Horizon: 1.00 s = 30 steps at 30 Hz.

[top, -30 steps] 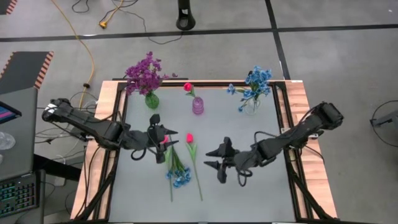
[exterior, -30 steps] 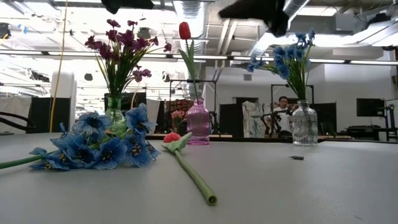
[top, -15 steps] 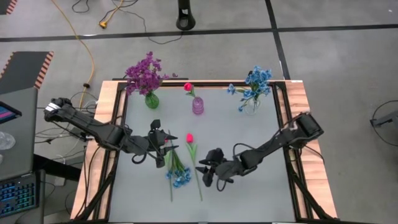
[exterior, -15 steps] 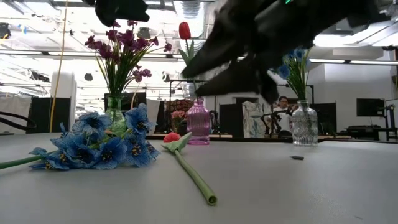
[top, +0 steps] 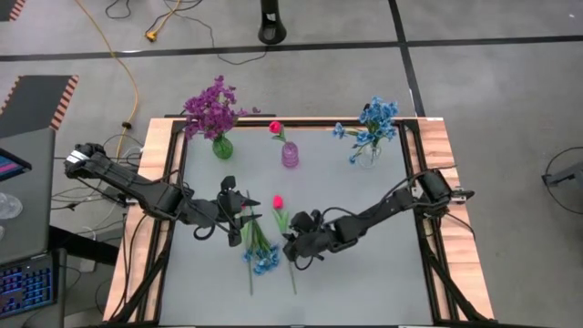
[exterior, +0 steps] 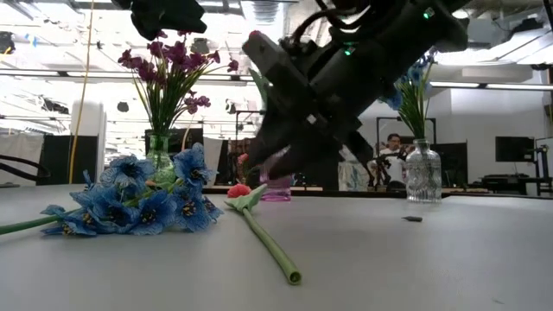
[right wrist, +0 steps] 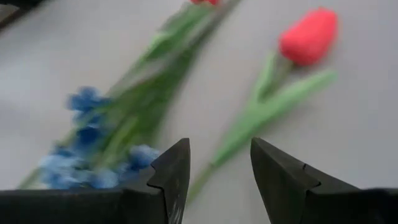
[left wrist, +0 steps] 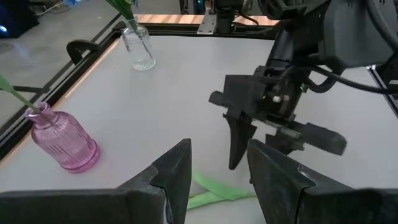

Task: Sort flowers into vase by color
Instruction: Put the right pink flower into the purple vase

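A red tulip (top: pixel 278 201) lies flat on the grey table, its stem (exterior: pixel 270 244) running toward the near edge. Beside it on the left lies a blue sprig (top: pixel 262 258), also flat. My right gripper (top: pixel 292 250) hangs open just above the tulip's stem (right wrist: pixel 239 140), below the bud (right wrist: pixel 309 36), one finger on either side and clear of it. My left gripper (top: pixel 239 215) is open and holds nothing, high over the upper stems of the blue sprig. Along the far edge stand a green vase (top: pixel 221 147) with purple flowers, a pink vase (top: pixel 290 155) with one red tulip, and a clear vase (top: pixel 367 156) with blue flowers.
A black frame (top: pixel 158 182) borders the table on its left and right sides. The grey surface (top: pixel 364 273) to the right of the lying flowers is bare. A small dark scrap (exterior: pixel 413 218) lies on the table toward the right.
My right gripper has come down and toward the table's left, from open table to just over the lying tulip's stem, rolling its wrist on the way. Its jaws have stayed open. The flowers have not moved.
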Each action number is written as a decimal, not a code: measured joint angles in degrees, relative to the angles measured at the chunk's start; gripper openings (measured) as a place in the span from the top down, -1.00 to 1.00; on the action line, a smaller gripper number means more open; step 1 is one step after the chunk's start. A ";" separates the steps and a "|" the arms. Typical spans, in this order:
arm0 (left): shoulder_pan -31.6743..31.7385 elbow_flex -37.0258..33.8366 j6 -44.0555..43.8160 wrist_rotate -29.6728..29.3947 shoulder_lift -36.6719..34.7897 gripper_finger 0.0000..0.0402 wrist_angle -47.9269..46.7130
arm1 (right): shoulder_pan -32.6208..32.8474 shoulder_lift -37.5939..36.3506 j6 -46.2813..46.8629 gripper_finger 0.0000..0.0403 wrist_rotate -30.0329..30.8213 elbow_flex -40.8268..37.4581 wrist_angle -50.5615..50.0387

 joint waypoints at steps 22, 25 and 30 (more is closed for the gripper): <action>0.00 0.02 0.02 -0.13 0.00 0.28 0.15 | -2.30 8.30 4.63 0.03 -1.11 0.90 7.83; 0.00 0.02 0.02 -0.15 0.00 0.28 0.15 | -2.56 8.33 4.50 0.03 -1.36 1.06 8.02; 0.00 0.02 0.00 -0.13 0.00 0.28 0.16 | -2.61 8.40 4.50 0.14 -1.29 1.10 7.69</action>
